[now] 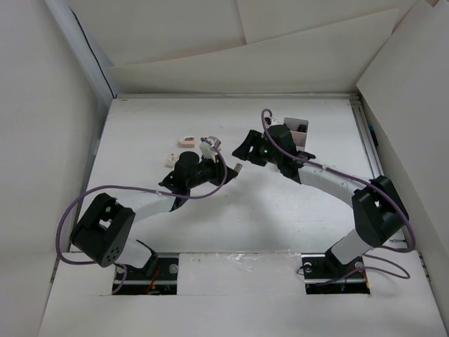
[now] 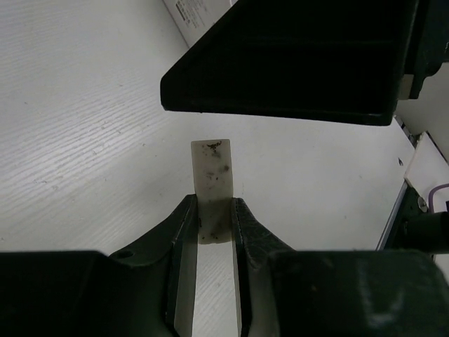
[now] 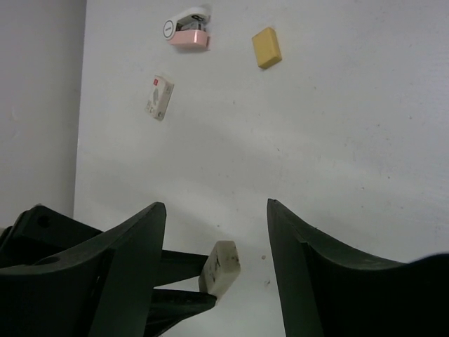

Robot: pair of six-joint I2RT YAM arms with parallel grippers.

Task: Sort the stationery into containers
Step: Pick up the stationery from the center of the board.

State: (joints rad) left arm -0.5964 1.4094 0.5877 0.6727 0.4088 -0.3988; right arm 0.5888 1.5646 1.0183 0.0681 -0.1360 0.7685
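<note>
My left gripper is shut on a small beige eraser block with dark specks and holds it out toward the right arm. In the left wrist view the eraser sticks out past the gripper's tips. My right gripper is open and empty, just beyond the eraser. In the right wrist view the eraser sits low between its spread fingers, touching neither. The white box stands behind the right wrist. No markers show.
A pink and white item, a yellow-beige block and a small white wrapped eraser lie on the table at the far left. The pink item and a beige piece show beside the left wrist.
</note>
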